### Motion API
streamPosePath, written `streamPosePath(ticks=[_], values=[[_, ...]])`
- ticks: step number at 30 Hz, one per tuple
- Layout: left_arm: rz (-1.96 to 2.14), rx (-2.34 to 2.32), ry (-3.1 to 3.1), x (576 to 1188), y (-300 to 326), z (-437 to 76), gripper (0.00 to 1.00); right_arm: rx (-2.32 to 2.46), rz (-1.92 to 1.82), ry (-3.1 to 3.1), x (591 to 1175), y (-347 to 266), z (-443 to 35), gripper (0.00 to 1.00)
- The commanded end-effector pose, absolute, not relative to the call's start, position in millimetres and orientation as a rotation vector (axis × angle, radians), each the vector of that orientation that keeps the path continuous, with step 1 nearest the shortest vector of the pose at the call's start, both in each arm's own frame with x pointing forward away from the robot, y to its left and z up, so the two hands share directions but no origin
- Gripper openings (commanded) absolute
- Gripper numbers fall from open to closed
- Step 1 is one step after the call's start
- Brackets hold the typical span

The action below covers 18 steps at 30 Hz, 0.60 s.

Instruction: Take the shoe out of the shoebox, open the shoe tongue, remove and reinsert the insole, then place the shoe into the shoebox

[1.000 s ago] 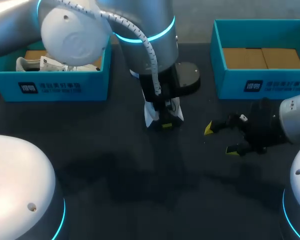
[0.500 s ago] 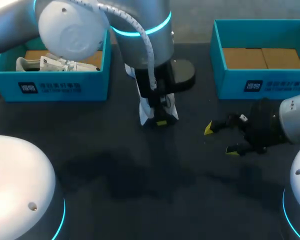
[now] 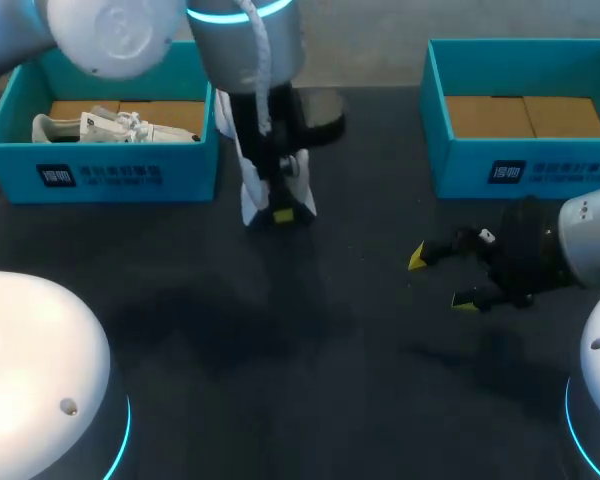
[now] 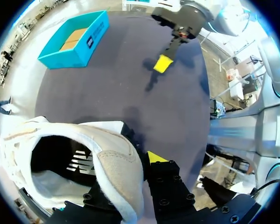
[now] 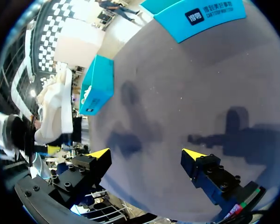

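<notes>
Surface (image 3: 310, 380): dark and matte. It carries two teal boxes at the far side, and I can see the arms' shadows on it.

Left arm (image 3: 245, 40): comes in from the far left corner and points down between the two boxes, nearer the left one.

Right arm (image 3: 590, 240): enters low from the right edge, with its wrist slanting down over the surface in front of the right box.

Left shoebox (image 3: 100, 175): open-topped, at the far left, with a cardboard floor showing inside.

Right shoebox (image 3: 525, 170): open-topped, at the far right, well apart from the left one. I see only its brown cardboard floor inside.

Shoe (image 3: 250, 200): white and pale beige, hanging from my left hand just beside the right wall of the left shoebox, outside both boxes. From the left wrist view its opening faces the camera, with the dark lining and a white logo visible inside. I cannot tell whether its sole touches the surface.

Second shoe (image 3: 100, 127): white and laced, lying on its side in the left shoebox.

Left hand (image 3: 278, 210): closed on the shoe. The collar wall is pinched between the two fingers, one inside the opening and one outside.

Right hand (image 3: 441, 279): fingers spread wide with nothing between them, held well above bare surface, well apart from the shoe.
</notes>
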State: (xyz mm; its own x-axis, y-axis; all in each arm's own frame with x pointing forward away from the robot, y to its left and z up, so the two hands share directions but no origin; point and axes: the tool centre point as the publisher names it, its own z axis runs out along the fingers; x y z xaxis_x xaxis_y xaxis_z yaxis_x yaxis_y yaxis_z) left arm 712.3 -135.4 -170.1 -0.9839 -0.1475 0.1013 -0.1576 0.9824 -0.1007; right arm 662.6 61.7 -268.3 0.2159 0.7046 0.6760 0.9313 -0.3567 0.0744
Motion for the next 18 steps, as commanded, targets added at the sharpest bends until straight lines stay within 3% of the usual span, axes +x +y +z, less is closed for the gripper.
streamPosePath(ticks=[1, 18], values=[[0.185, 0.249, -3.002, 731, -111, -166, 0.0, -2.155, -0.901, -1.524, 661, 63, -267, 1.0], [0.198, 0.335, -2.952, 791, -19, -168, 0.0, -2.155, -0.901, -1.524, 661, 63, -267, 1.0]])
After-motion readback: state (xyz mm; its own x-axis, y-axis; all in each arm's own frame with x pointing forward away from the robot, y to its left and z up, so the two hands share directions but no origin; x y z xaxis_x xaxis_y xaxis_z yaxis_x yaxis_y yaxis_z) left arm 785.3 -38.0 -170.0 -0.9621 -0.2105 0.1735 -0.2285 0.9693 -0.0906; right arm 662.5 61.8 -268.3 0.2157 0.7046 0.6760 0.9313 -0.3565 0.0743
